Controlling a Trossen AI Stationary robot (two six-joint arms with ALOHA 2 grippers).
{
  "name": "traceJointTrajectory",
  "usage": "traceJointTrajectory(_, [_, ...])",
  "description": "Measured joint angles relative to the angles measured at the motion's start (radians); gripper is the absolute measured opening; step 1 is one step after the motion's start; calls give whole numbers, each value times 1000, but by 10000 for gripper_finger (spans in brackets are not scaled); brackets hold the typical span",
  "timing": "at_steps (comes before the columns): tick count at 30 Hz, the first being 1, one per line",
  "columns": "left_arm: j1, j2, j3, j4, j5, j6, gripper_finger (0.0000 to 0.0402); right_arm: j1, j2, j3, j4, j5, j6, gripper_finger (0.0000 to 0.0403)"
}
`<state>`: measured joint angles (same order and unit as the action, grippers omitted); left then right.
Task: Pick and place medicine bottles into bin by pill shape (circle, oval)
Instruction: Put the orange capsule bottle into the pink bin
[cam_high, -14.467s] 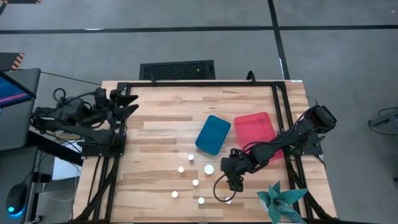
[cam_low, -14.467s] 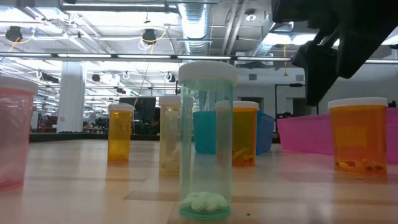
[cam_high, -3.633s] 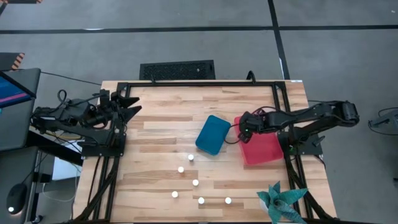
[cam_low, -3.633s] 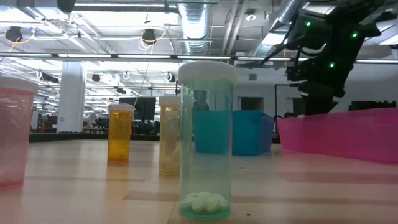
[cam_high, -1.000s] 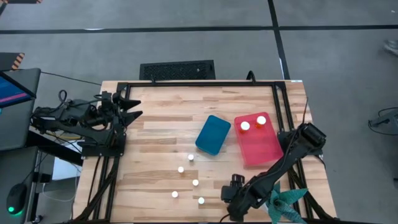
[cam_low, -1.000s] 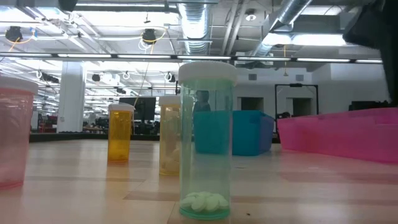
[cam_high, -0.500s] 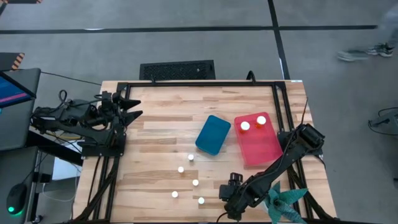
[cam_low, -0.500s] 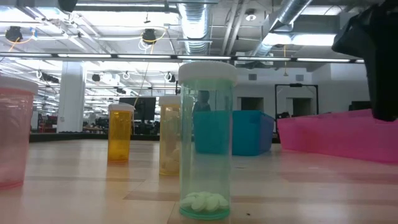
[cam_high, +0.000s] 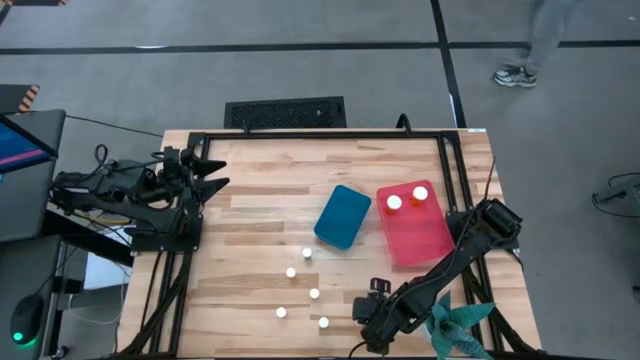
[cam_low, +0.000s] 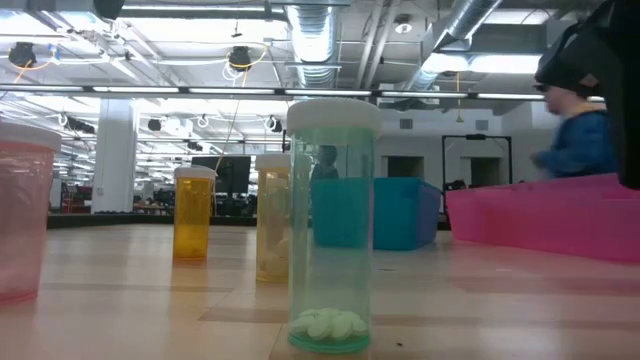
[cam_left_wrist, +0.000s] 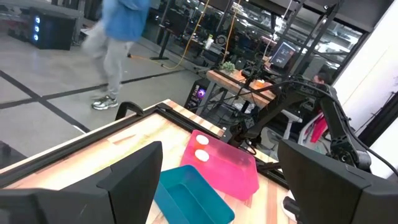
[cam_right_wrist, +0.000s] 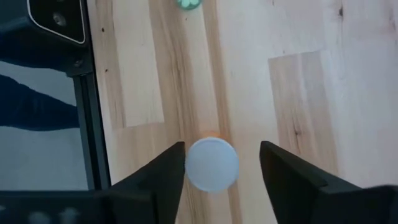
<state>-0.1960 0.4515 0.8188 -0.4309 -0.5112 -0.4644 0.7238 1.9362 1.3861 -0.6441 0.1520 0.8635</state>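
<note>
1. The right gripper (cam_high: 366, 332) hangs over the near edge of the table (cam_high: 260, 200), its fingers (cam_right_wrist: 155, 174) spread apart on either side of a white bottle cap (cam_right_wrist: 212, 163) seen straight from above. They do not touch it.
2. That bottle stands upright, long axis vertical; a little orange body shows past the cap's rim.
3. The right arm (cam_high: 445, 270) stretches from its base at the table's right edge diagonally toward the near edge, wrist bent down, just beside the teal paper plant (cam_high: 455, 325).
4. The left gripper (cam_high: 210, 172) rests at the far left of the table, fingers (cam_left_wrist: 130, 180) apart and holding nothing, pointing across the table toward the trays.
5. Five bottles stand loose on the near middle of the table, all upright, among them one (cam_high: 307, 254) nearest the blue tray and one (cam_high: 324, 323) near the right gripper.
6. In the low view a clear teal bottle (cam_low: 333, 225) holds white pills at its bottom; orange bottles (cam_low: 193, 214) stand behind it.
7. The red tray (cam_high: 420, 235) holds two upright bottles (cam_high: 395, 203) at its far end.
8. The blue tray (cam_high: 343, 216) lies tilted just beside the red one.
9. A person (cam_low: 580, 135) in a blue top shows beyond the table.
</note>
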Motion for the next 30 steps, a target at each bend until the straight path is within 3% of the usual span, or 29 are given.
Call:
traceJointTrajectory(13, [0,0,0,0,0,0,312,0,0,0,1,1,-1,118])
traceJointTrajectory(23, [0,0,0,0,0,0,312,-17,-16,0,-12,19,24,117])
traceJointTrajectory(30, [0,0,0,1,0,5,312,-35,-145,0,-153,169,22,116])
